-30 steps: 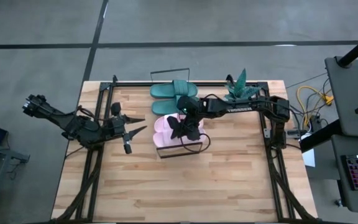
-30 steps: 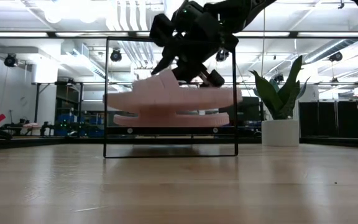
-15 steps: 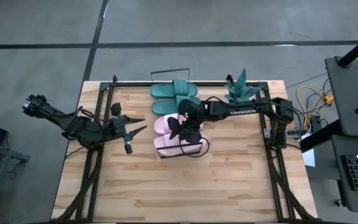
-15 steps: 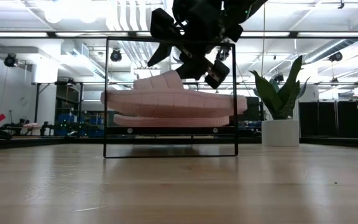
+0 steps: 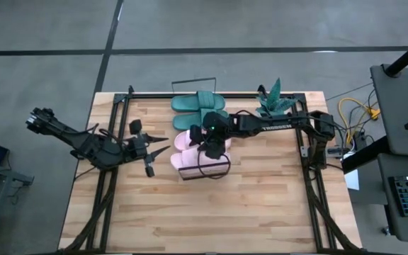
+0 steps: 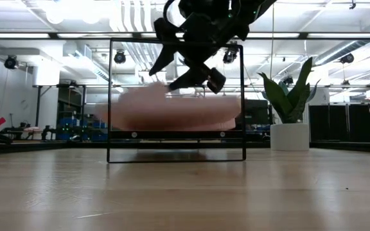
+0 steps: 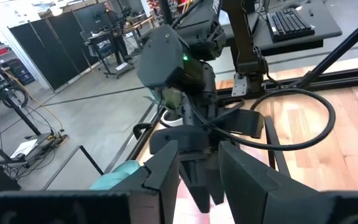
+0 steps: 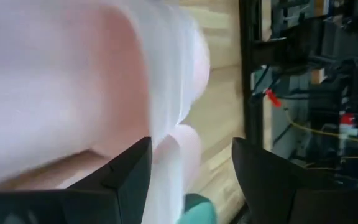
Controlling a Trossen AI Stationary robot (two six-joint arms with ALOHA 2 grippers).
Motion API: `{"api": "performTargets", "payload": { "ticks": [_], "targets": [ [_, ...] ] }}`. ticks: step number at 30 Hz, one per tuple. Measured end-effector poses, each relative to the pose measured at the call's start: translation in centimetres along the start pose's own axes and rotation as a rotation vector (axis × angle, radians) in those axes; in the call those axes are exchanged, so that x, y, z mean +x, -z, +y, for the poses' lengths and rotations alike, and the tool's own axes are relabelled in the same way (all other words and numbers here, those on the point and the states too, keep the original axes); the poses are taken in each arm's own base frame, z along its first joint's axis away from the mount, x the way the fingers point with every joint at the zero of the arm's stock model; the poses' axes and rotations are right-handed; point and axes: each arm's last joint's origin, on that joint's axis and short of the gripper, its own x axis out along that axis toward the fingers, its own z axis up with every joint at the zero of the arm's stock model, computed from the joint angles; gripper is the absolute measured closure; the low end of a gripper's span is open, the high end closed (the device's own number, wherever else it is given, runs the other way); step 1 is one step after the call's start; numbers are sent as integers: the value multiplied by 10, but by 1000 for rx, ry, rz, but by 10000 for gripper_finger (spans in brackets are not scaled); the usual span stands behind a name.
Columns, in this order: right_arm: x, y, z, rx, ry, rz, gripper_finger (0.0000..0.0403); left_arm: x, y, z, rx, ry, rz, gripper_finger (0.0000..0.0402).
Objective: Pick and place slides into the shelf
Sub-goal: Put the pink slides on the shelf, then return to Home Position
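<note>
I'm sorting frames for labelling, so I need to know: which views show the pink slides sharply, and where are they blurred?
High view: the two light pink rubbery slides read fairly clearly beneath the right claw. Low view: they smear into a soft pink band, while the black wire rail stays crisp. Right wrist view: the pink is a washed-out blur between the dark fingers.

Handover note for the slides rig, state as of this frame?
Right gripper: over the pink slides on the shelf, fingers open, nothing held.
Left gripper: open, empty, waiting over the table's left side.
Teal slides: both lie side by side at the shelf's far end.
Pink slides: both lie at the shelf's near end; blurred in the low view, so I cannot tell whether they are settled.
Done: all four slides are on the shelf.
Left: confirm the pink pair sits flat, then retract the right arm.
</note>
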Motion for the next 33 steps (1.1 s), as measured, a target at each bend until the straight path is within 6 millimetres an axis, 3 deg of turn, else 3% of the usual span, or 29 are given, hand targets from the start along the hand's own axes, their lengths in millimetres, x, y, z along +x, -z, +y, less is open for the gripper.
{"api": "performTargets", "payload": {
  "ticks": [6, 9, 14, 20, 24, 27, 30, 33],
  "targets": [
    [1, -3, 8, 77, -62, -26, 190, 3, 2, -4, 13, 1, 12, 303],
    [1, -3, 9, 70, -68, 50, 189, 6, 3, -6, 22, 2, 21, 303],
    [-22, -4, -10, 68, 6, 239, 188, 6, 3, -7, 25, 2, 23, 303],
    [-76, -2, -42, 181, 194, 233, 189, 1, 1, 0, 37, -28, 7, 305],
    [-123, 2, -60, 408, 361, 182, 202, 4, -6, 7, 21, 80, -66, 326],
    [-159, 2, -64, 606, 465, 144, 216, 18, -9, 16, 29, 142, -122, 357],
    [-191, -1, -62, 772, 549, 95, 232, 34, -7, 33, 51, 59, -125, 391],
    [-212, -7, -52, 850, 588, 62, 247, 42, -6, 52, 44, 25, -138, 397]
  ]
}}
